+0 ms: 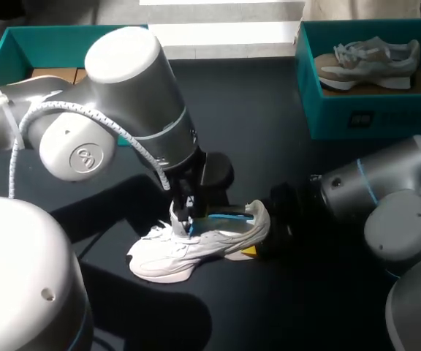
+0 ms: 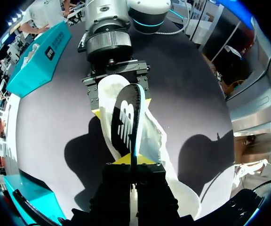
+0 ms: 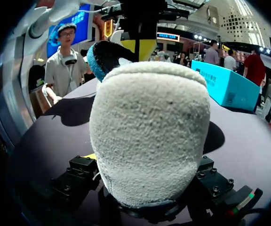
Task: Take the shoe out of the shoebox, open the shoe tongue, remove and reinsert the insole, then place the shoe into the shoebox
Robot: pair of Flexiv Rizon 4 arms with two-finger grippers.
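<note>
A white shoe (image 1: 188, 252) stands on its sole on the black table. My left gripper (image 1: 186, 221) hangs over its opening and is shut on the edge of the black insole (image 2: 126, 122), which has a teal rim and stands partly out of the shoe (image 2: 152, 141). My right gripper (image 1: 265, 235) is at the heel, its fingers pressed against both sides of it. The fuzzy heel (image 3: 149, 132) sits between the right gripper's (image 3: 145, 190) fingers (image 3: 74, 175). The left gripper (image 2: 131, 162) shows its yellow tips pinched together on the insole.
A teal shoebox (image 1: 386, 113) at the back right holds a second, beige shoe (image 1: 371, 62). Another teal box (image 1: 9, 51) stands at the back left. My left arm's big elbow (image 1: 130, 95) looms over the table's middle.
</note>
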